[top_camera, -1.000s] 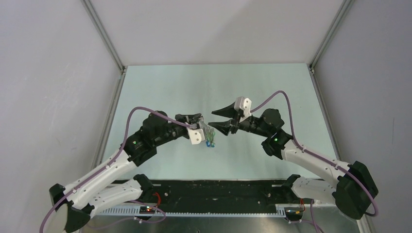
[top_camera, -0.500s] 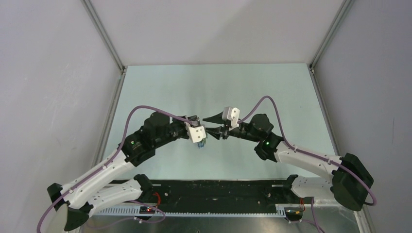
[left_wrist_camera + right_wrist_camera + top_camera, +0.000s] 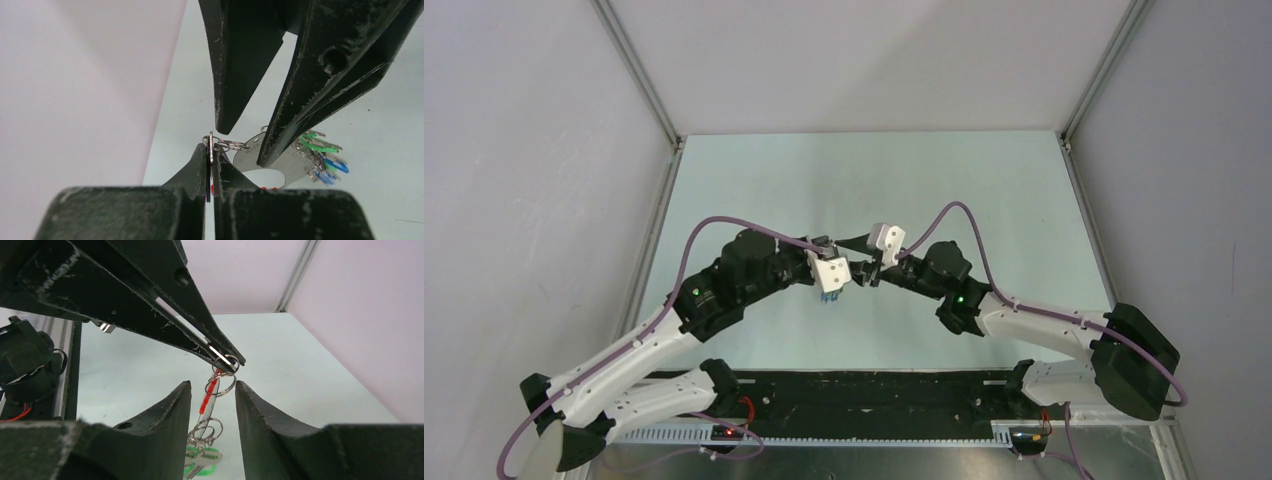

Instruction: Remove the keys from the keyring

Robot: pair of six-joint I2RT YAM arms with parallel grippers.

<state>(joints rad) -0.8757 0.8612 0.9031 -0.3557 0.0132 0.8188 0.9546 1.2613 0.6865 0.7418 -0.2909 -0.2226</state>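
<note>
Left end effector (image 3: 842, 262) and right end effector (image 3: 860, 264) meet tip to tip above mid tabletop (image 3: 754, 180). The keys (image 3: 829, 298) dangle just under the left one, off the surface, w/ blue/green bits showing.

Left wrist cam: own fingers (image 3: 200, 165) are clenched on a small silver ring (image 3: 211, 145) at the top of the bunch. Right end effector comes in from above, jaws apart, tips either side of the linked rings. Keys hang beyond, green and blue tags to the right.

Right wrist cam: own jaws are released, w/ a gap on both sides. The red keyring (image 3: 210, 395) hangs between them, apparently not touching either. Left tips pinch the silver ring above. Keys are bunched lowest, below the fingers.
</note>
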